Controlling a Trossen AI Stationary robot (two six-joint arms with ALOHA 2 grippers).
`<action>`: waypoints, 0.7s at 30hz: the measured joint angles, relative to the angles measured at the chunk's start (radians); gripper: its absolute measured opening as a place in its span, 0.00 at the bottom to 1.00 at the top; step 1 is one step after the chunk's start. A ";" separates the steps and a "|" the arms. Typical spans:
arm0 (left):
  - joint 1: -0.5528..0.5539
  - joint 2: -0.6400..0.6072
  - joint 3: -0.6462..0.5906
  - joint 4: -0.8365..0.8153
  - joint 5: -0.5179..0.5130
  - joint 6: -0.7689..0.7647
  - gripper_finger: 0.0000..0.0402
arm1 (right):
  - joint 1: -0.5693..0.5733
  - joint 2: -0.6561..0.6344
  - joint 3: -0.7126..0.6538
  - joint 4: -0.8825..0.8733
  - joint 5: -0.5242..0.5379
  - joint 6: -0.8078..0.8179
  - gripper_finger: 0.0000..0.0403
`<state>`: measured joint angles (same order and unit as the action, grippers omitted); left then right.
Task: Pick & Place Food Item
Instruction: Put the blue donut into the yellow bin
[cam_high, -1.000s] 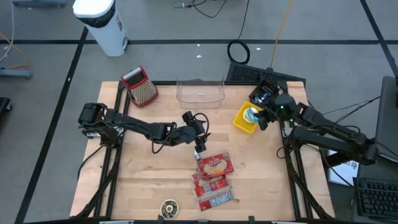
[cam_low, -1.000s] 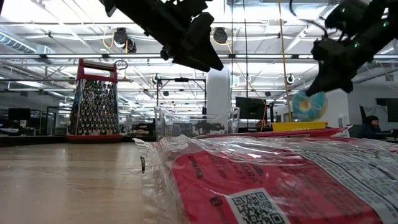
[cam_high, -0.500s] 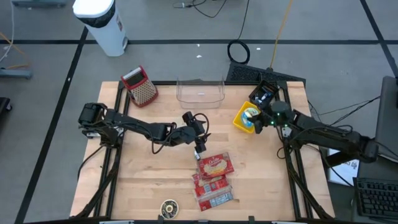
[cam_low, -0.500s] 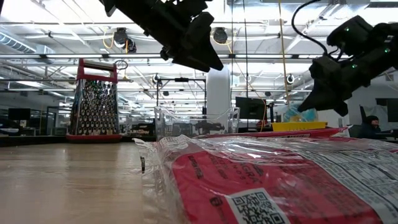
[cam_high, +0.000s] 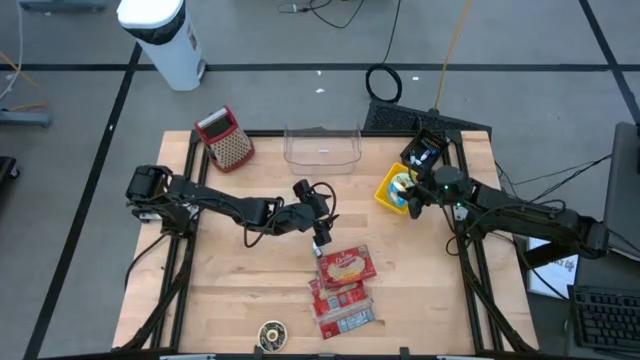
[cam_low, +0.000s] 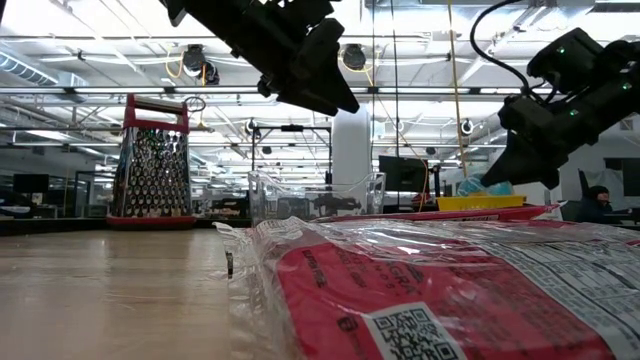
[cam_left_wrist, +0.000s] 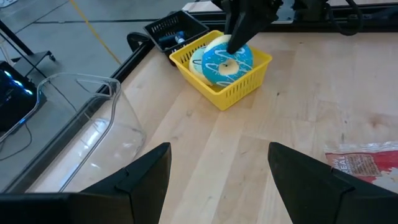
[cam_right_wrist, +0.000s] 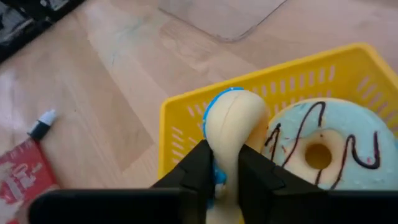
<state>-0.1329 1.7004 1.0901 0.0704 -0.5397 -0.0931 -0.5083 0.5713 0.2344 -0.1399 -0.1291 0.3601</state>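
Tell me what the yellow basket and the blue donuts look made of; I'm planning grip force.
Yellow basket: looks like rigid moulded plastic, with slotted walls and a slight sheen. Blue donuts: probably soft foam or rubber toys; matte, and one bulges between the right end effector fingers.

A red-topped box grater (cam_high: 227, 139) lies on the wooden table (cam_high: 230, 290) at about eleven o'clock, and a clear plastic bin (cam_high: 322, 146) sits at twelve o'clock on the far edge. Red snack packets (cam_high: 344, 287) lie stacked between five and six o'clock of the table's middle, with a small round tin (cam_high: 272, 335) near the front edge at seven o'clock. Off the table, a white cylindrical bin (cam_high: 163, 38) stands on the floor at eleven o'clock, and a black coiled cable (cam_high: 384, 83) lies at one o'clock.
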 joint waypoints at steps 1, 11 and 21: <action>0.000 0.000 0.000 0.000 0.000 -0.004 0.67 | 0.000 0.000 0.000 0.000 0.001 -0.014 0.19; 0.000 0.000 0.000 0.000 0.000 -0.008 0.67 | 0.000 -0.001 0.000 0.002 0.140 -0.161 0.41; 0.000 0.000 0.000 0.001 0.000 -0.009 0.67 | 0.000 -0.001 0.000 0.031 0.236 -0.268 0.42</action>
<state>-0.1329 1.7004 1.0901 0.0711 -0.5400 -0.1019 -0.5087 0.5701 0.2344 -0.1092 0.1073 0.0919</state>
